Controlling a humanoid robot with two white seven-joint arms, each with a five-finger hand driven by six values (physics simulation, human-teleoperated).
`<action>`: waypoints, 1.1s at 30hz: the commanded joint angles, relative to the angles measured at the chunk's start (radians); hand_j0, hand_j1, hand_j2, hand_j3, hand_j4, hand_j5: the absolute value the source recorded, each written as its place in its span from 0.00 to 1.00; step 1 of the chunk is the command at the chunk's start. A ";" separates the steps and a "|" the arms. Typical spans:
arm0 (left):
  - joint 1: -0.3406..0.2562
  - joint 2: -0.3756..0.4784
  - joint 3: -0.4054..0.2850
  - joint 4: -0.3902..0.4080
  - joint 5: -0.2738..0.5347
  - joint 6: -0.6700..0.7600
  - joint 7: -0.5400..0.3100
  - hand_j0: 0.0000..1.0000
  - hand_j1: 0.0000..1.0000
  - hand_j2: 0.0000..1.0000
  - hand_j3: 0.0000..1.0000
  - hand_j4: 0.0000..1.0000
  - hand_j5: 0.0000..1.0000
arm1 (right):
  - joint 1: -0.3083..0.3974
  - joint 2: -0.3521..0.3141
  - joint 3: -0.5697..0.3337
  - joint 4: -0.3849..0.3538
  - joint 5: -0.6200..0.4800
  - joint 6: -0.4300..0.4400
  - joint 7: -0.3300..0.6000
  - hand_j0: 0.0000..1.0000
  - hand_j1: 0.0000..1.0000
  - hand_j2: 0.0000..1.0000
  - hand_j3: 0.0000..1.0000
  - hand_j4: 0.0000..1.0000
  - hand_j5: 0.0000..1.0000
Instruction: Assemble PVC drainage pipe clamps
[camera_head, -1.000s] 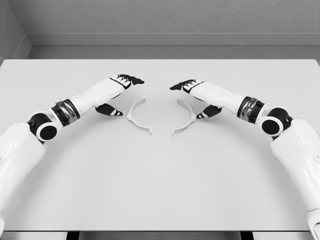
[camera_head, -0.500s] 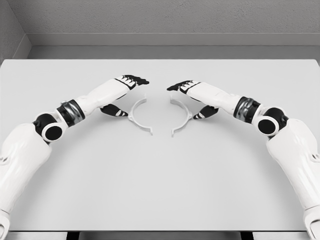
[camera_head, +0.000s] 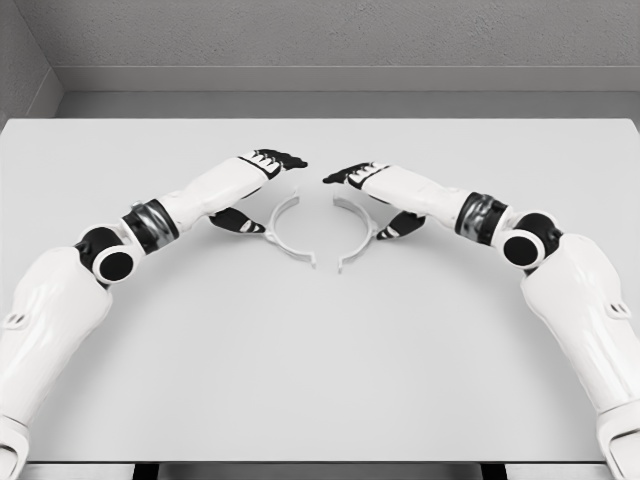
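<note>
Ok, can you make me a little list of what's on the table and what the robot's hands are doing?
surface: plain light grey table
left piece: white curved half-ring plastic clamp, lying on the table
right piece: white curved half-ring plastic clamp, lying facing the other
gap: the two halves are apart, not joined
left hand: fingers above its clamp half, thumb low at the outer side
right hand: mirrors it on the other half
grasp: cannot tell
</note>
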 joint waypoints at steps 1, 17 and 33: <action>0.000 -0.002 0.001 -0.003 0.007 0.001 0.001 1.00 1.00 1.00 1.00 1.00 1.00 | 0.000 0.007 0.001 0.004 -0.007 0.002 -0.001 1.00 1.00 1.00 1.00 1.00 1.00; -0.044 0.018 0.006 0.052 0.009 0.001 0.001 1.00 1.00 1.00 1.00 1.00 1.00 | -0.005 0.003 -0.011 0.007 -0.013 0.002 0.001 1.00 1.00 1.00 1.00 1.00 1.00; -0.074 0.015 0.006 0.089 0.009 0.001 0.001 1.00 1.00 1.00 1.00 1.00 1.00 | -0.029 0.012 -0.008 0.066 -0.009 0.002 0.002 1.00 1.00 1.00 1.00 1.00 1.00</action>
